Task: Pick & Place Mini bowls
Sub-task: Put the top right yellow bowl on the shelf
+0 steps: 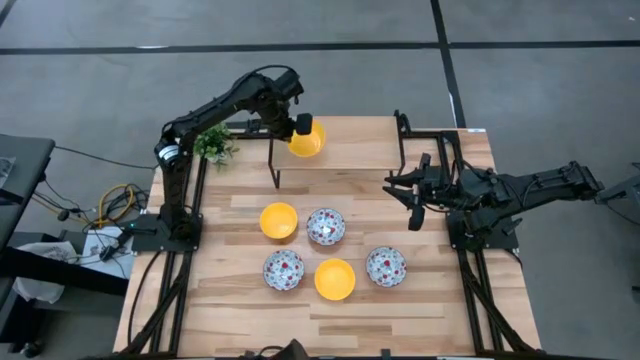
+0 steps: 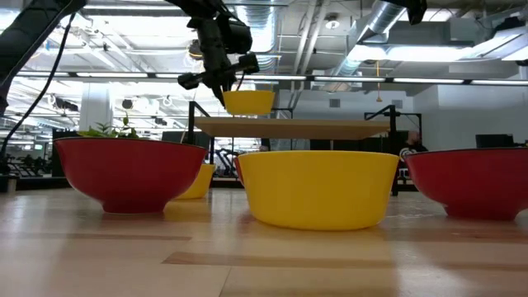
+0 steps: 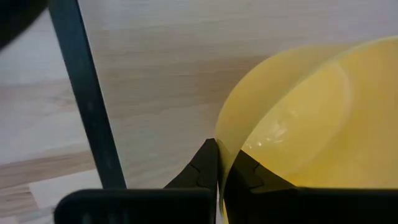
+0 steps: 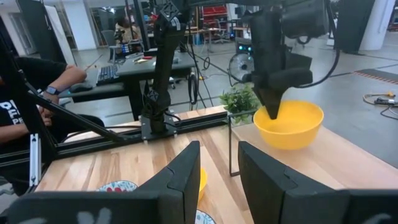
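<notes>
The left gripper (image 1: 303,127) is clamped on the rim of a yellow bowl (image 1: 307,142) over a raised shelf (image 1: 350,140) near the table's (image 1: 240,320) far edge. The left wrist view shows its fingertips (image 3: 208,167) pinching the bowl wall; the low view shows the bowl just above the shelf board. Five more mini bowls (image 1: 308,248) sit clustered toward the near edge. The right gripper (image 1: 416,196) hovers by the right edge, fingers parted and empty. The right wrist view alone shows a seated person (image 4: 28,93) beyond the table.
</notes>
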`<action>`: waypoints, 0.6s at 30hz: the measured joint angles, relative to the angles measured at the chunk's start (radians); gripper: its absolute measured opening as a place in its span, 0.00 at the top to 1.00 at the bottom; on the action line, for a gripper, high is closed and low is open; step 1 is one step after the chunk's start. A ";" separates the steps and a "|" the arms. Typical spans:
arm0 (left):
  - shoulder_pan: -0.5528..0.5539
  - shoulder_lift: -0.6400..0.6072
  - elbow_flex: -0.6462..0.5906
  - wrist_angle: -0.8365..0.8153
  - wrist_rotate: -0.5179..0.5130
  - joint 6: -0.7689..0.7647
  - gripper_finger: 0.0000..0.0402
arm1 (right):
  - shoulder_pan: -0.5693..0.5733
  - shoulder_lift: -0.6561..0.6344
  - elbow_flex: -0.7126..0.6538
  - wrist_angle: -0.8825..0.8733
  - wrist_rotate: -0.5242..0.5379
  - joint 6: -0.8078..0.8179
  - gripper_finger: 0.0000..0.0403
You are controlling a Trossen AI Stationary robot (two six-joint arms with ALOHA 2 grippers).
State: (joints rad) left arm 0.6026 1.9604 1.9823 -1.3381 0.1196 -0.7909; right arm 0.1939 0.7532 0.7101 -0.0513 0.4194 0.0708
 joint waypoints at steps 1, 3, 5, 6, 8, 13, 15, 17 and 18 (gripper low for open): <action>-0.002 0.002 0.000 0.000 0.001 0.001 0.99 | 0.000 0.000 0.000 0.000 0.000 0.000 0.76; -0.002 0.004 0.000 0.000 0.002 0.001 0.99 | 0.000 0.000 0.000 0.000 0.000 0.000 0.76; -0.001 0.005 0.000 0.000 -0.006 0.001 0.99 | 0.000 0.000 0.000 0.000 0.000 0.000 0.76; 0.001 0.005 0.000 0.000 -0.011 0.001 0.99 | 0.000 0.000 0.000 0.000 0.000 0.000 0.76; 0.002 0.005 0.000 0.000 -0.013 0.001 0.99 | 0.000 0.000 0.000 0.000 0.000 0.000 0.76; 0.007 0.005 0.000 0.000 -0.011 0.006 0.99 | 0.000 0.000 0.000 0.000 0.000 0.001 0.76; 0.014 0.005 0.000 -0.001 -0.010 0.007 0.99 | 0.000 0.000 0.000 0.000 0.000 0.008 0.76; 0.024 0.005 0.000 -0.001 -0.011 0.008 0.99 | 0.000 0.000 0.000 0.000 0.000 0.008 0.76; 0.027 0.005 0.000 -0.001 -0.012 0.008 0.99 | 0.000 0.000 0.000 0.000 0.000 0.008 0.76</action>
State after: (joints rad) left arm 0.6296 1.9656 1.9823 -1.3395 0.1074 -0.7830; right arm 0.1938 0.7532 0.7101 -0.0513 0.4194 0.0788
